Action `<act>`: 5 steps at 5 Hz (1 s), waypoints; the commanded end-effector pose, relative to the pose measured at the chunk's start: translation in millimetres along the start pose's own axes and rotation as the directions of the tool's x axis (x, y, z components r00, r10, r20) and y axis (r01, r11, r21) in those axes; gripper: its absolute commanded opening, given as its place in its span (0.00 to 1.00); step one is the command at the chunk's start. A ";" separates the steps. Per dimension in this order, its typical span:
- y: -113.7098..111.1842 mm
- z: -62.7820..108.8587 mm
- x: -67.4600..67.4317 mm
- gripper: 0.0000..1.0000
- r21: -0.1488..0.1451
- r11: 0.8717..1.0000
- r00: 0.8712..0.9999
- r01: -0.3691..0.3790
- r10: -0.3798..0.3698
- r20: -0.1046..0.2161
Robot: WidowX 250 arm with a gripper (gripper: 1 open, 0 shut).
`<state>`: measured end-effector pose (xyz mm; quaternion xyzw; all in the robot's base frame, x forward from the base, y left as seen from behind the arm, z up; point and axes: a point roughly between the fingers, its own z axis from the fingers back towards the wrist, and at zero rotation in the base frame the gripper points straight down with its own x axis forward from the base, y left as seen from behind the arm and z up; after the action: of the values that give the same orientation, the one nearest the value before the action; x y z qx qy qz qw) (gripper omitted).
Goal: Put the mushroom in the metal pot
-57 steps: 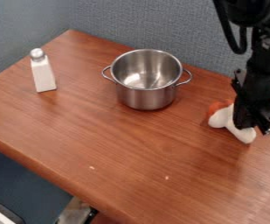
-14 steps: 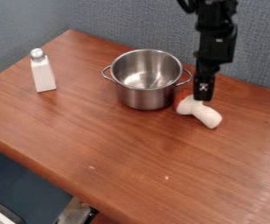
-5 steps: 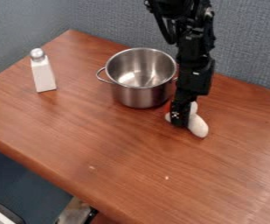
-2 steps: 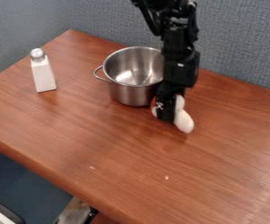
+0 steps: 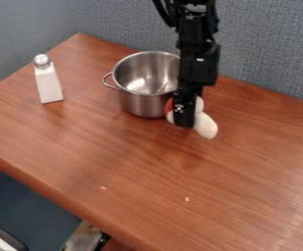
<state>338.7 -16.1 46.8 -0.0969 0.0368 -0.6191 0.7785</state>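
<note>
While the hand (image 5: 182, 110) is clamped on the mushroom (image 5: 205, 123) just beside the pot (image 5: 148, 84), the pot seems empty — the grasp looks done; the carry over the rim and the release remain.

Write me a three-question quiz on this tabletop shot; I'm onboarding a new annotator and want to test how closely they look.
1. True or false: the mushroom already lies inside the metal pot.
2. Which thing stands nearest the table's left edge: A) the metal pot, B) the white bottle, C) the mushroom?
3. Fill in: the claw is at the mushroom, just to the ______ of the pot as the camera sees it.

Key
1. False: the mushroom is outside the pot, beside its right wall, at the claw.
2. B.
3. right.
</note>
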 end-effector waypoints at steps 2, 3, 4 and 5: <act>-24.2 28.8 26.7 0.00 0.061 0.980 0.981 0.190 -0.193 0.035; -30.0 35.2 28.9 0.00 0.050 0.965 0.965 0.259 -0.261 0.036; -16.9 30.0 20.9 1.00 0.066 0.970 0.971 0.236 -0.238 0.021; -5.0 20.8 15.6 1.00 0.084 0.972 0.975 0.219 -0.221 0.009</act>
<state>331.9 -32.8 55.2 -0.0940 0.0138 -0.6995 0.7082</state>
